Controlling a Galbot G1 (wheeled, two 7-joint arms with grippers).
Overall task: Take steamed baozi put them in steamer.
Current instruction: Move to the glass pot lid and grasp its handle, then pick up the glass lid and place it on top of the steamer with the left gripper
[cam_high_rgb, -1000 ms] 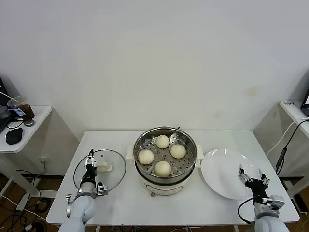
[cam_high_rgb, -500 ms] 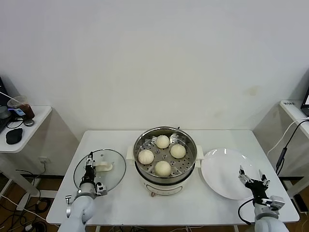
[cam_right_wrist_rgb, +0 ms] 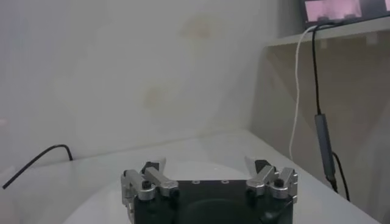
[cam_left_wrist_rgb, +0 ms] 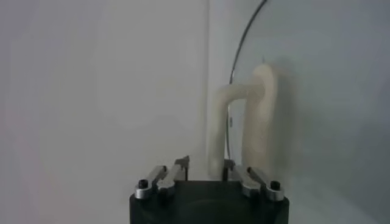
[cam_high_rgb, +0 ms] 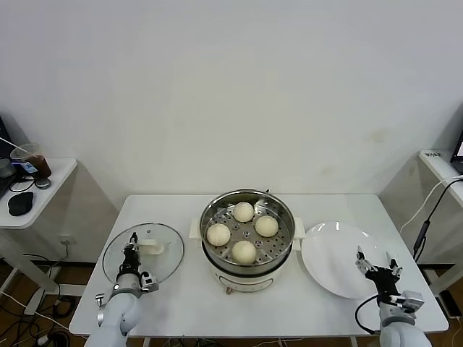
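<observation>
The steamer [cam_high_rgb: 283,254], a shiny steel pot on a white base, stands mid-table. Four cream-white baozi lie on its perforated tray: one at the back [cam_high_rgb: 244,212], one at the right [cam_high_rgb: 266,226], one at the left [cam_high_rgb: 218,234] and one at the front [cam_high_rgb: 244,251]. My left gripper [cam_high_rgb: 132,249] is low over the glass lid [cam_high_rgb: 119,262] left of the steamer. Its jaws are narrowly apart around one leg of the lid's white handle [cam_left_wrist_rgb: 216,140]. One finger touches the leg and a gap shows at the other. My right gripper [cam_high_rgb: 375,269] is open and empty over the near right edge of the plate.
The flat white plate [cam_high_rgb: 329,249] lies right of the steamer with nothing on it. A side table [cam_high_rgb: 58,173] at the far left holds a cup and a mouse. A cable [cam_high_rgb: 423,224] hangs beside the shelf at the right.
The glass lid has slid a little to the left, away from the steamer, together with my left gripper. My right gripper has barely shifted. The baozi have not moved.
</observation>
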